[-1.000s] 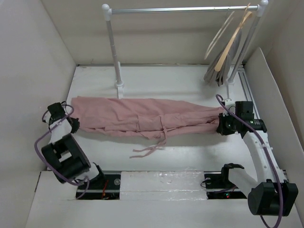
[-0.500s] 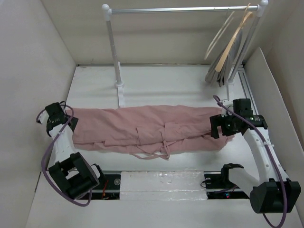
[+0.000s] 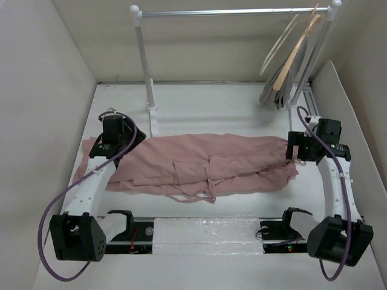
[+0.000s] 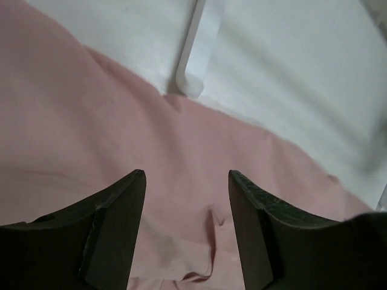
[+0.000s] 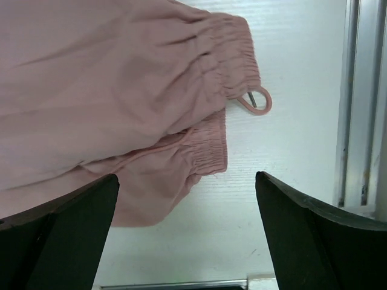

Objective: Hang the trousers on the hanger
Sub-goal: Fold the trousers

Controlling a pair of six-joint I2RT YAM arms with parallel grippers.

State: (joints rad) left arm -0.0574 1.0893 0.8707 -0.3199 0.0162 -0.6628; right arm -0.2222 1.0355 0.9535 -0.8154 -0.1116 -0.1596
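Left gripper [image 4: 186,178] hovers over the trousers [image 3: 205,163], jaws spread and empty; the trousers lie flat across the surface [image 3: 211,103]. Right gripper [image 5: 186,178], jaws spread too, sits above the leg cuffs. The hanger [image 3: 275,45] hangs far right on the rail [image 3: 230,11]. Pinching only one layer could let the rest sag off.

No legible writing anywhere.
Nothing readable on the trousers [image 3: 205,163], the clothes rail [image 3: 233,11], the white table [image 3: 211,106] or the metal track [image 5: 361,103]; no brand, number or sign made out.
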